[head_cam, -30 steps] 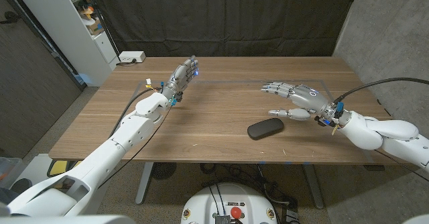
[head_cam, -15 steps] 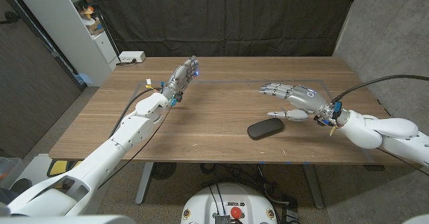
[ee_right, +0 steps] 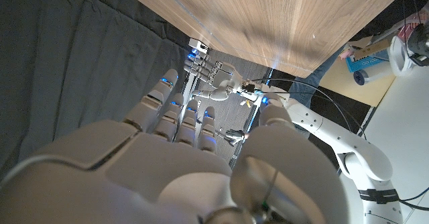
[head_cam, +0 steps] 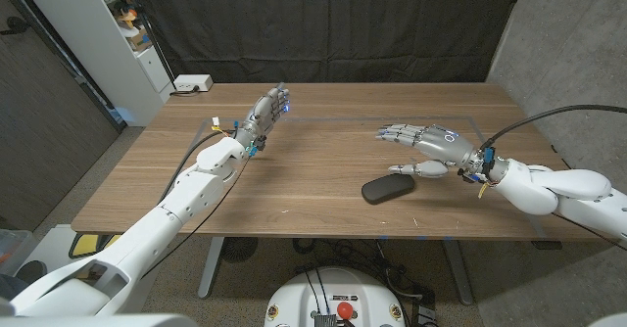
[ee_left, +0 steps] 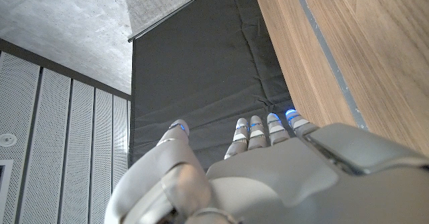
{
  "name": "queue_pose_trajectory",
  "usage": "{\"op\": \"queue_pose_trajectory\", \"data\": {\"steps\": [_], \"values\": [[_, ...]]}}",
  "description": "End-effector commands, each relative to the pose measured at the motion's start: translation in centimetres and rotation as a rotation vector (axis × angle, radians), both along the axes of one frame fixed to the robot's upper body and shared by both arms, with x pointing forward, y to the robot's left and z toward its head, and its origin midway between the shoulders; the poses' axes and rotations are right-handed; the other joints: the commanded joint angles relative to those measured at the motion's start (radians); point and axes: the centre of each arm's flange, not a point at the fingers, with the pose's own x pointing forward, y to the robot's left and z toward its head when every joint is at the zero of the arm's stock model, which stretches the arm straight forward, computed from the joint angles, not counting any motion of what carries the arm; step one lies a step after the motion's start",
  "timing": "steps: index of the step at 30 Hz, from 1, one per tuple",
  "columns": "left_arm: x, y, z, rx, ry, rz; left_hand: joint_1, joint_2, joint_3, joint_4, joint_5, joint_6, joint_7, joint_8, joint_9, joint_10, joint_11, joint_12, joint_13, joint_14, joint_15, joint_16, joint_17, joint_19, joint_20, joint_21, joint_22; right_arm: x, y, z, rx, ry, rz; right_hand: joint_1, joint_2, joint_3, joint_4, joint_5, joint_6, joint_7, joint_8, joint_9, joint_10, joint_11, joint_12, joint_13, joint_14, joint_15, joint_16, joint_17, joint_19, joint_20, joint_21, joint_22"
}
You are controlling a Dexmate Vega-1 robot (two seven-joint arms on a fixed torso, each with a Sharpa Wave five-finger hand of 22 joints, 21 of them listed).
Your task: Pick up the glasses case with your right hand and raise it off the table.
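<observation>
**Right hand above the glasses case, case flat on the table**

While the glasses case [head_cam: 389, 188] lies flat on the wooden table [head_cam: 323, 141], the right hand [head_cam: 423, 147] hovers just behind it and a little to the robot's right. Case: dark, oval, closed, long axis running roughly across the table, near the front edge, right of centre. No contact with the hand visible in the head view.

Right hand: palm facing down, fingers [head_cam: 396, 131] stretched out and spread toward table centre, thumb set lower and apart from them, reaching toward the case's far end. Nothing between fingers and thumb. Wide stance. Black cable arcs from the wrist off to the right edge. Right wrist view gives the palm side of the same hand [ee_right: 181, 163], fingers apart and empty, blue lights along them; the left arm shows beyond.

Left hand [head_cam: 266, 110]: far side of the table, left of centre, well apart from the case. Fingers extended, close together, pointing toward the table's back edge, blue light at the tips. Holds nothing. Left wrist view shows its palm side, fingers straight, dark curtain [ee_left: 201, 70] beyond.

Other: white box [head_cam: 193, 82] at the table's back-left corner; white shelving unit [head_cam: 108, 33] beside it.
</observation>
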Motion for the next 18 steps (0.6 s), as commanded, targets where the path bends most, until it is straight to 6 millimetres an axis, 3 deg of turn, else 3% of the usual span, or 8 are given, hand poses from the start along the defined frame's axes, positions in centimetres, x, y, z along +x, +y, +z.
{"op": "queue_pose_trajectory", "data": {"steps": [1,18], "values": [[-0.31,0.15,0.14,-0.003,-0.005,0.005,0.001,0.008,0.0,-0.008,0.001,0.006,0.001,0.0,0.004,0.005,0.002,0.001,0.001,0.004,0.005,0.001,0.004,0.0,0.003,0.003,0.003,0.22,0.41,0.15,-0.031,0.007,-0.017,0.015,0.003,0.007,-0.008,0.008,-0.007,-0.015,0.0,0.002,-0.009,-0.008,-0.003,0.003,-0.007,0.0,-0.003,-0.001,-0.007,0.002,0.0,0.001],[-0.25,-0.2,0.26,-0.009,-0.008,0.002,0.0,0.009,0.0,-0.01,0.001,0.009,-0.002,0.0,0.004,0.007,0.002,0.002,0.001,0.006,0.005,0.001,0.004,-0.001,0.007,0.003,0.003,0.64,-0.15,0.15,-0.087,0.036,-0.057,0.045,-0.015,0.014,-0.021,0.008,-0.036,-0.018,-0.003,0.002,-0.041,-0.006,-0.007,0.002,-0.017,0.021,-0.004,-0.003,-0.025,0.027,-0.001,0.001]]}}
